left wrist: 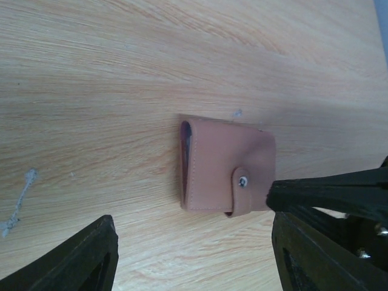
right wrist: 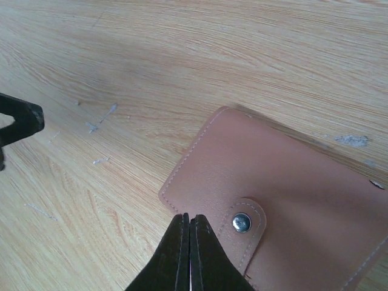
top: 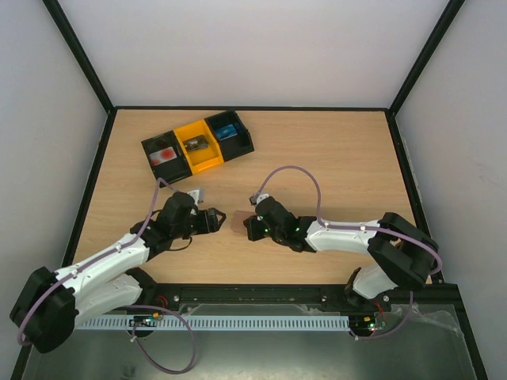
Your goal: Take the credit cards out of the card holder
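The brown card holder (top: 236, 219) lies flat and closed on the wooden table between my two grippers, its strap held by a metal snap (right wrist: 241, 222). The credit cards are mostly hidden. In the left wrist view the card holder (left wrist: 227, 167) lies just ahead of my left gripper (left wrist: 194, 260). That gripper is open, its black fingers (left wrist: 85, 260) wide apart with only bare wood between them. My right gripper (right wrist: 189, 219) is shut with nothing in it, its tips resting over the card holder (right wrist: 291, 182) just left of the snap strap. They show as a black bar (left wrist: 327, 195) at the holder's right edge.
A row of bins (top: 198, 145), black, yellow and black, stands at the back left with small items inside. A black frame (top: 95, 182) borders the table. The left gripper's fingertip (right wrist: 18, 124) shows at the left edge of the right wrist view.
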`<state>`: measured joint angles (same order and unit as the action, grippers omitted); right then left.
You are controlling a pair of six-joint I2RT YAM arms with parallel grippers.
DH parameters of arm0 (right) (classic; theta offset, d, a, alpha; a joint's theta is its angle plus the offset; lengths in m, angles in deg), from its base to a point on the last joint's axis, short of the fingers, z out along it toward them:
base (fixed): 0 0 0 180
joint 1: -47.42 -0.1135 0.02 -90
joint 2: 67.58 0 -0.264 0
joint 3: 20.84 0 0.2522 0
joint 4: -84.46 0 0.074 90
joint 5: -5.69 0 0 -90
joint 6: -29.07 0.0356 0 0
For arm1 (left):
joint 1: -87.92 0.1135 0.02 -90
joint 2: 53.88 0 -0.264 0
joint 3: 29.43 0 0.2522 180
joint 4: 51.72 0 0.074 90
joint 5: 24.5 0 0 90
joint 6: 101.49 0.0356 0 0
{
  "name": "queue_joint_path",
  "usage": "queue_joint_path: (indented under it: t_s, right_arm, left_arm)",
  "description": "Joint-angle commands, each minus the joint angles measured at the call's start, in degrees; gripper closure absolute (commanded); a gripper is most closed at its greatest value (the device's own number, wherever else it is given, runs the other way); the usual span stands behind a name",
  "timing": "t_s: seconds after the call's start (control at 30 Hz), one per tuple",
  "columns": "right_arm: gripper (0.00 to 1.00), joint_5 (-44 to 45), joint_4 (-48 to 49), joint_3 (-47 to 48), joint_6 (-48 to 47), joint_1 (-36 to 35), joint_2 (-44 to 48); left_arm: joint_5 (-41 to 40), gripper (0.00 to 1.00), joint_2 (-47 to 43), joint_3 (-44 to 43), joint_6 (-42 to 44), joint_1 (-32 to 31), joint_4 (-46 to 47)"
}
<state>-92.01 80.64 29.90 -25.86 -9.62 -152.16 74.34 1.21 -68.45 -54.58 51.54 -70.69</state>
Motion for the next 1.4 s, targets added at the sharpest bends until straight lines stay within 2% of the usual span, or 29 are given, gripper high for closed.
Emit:
queue_joint_path:
  t_s: [0.0, 0.03, 0.2, 0.33, 0.47, 0.7, 1.03, 1.37]
  right_arm:
    - [0.98, 2.4, -0.7, 0.1, 0.7, -0.3, -0.6]
    - [0.98, 3.5, -1.9, 0.3, 1.0, -0.3, -0.7]
    - [0.84, 9.8, -6.0, -0.1, 5.7, -0.2, 0.9]
    - [0.8, 8.8, -5.6, -0.4, 4.7, 0.1, -0.1]
    - [0.78, 5.3, -2.2, -1.5, 4.8, 0.2, -1.2]
    - [0.79, 1.7, 4.1, -3.7, 3.9, 0.9, -4.6]
    - [0.8, 0.5, 7.8, -6.0, 3.1, 1.7, -4.8]
    - [0.81, -0.7, 8.4, -4.3, 2.6, 2.7, -6.6]
  left_arm:
    - [0.7, 0.31, 2.1, 1.9, -0.7, -0.3, 4.7]
    - [0.7, 0.33, 2.5, 2.3, -0.7, -0.3, 5.4]
    - [5.6, 0.42, 6.1, 4.5, -0.8, -0.3, 14.2]
    - [8.5, 0.51, 13.0, 2.3, 0.3, -0.4, 17.7]
    - [13.5, 0.65, 16.8, 0.5, -0.2, -0.4, 23.7]
    - [16.8, 0.87, 26.5, -1.9, -1.1, -0.4, 30.0]
    - [16.2, 0.95, 36.0, -1.3, -1.1, -0.5, 33.9]
    - [14.7, 0.96, 37.1, 1.1, -2.2, -0.5, 35.2]
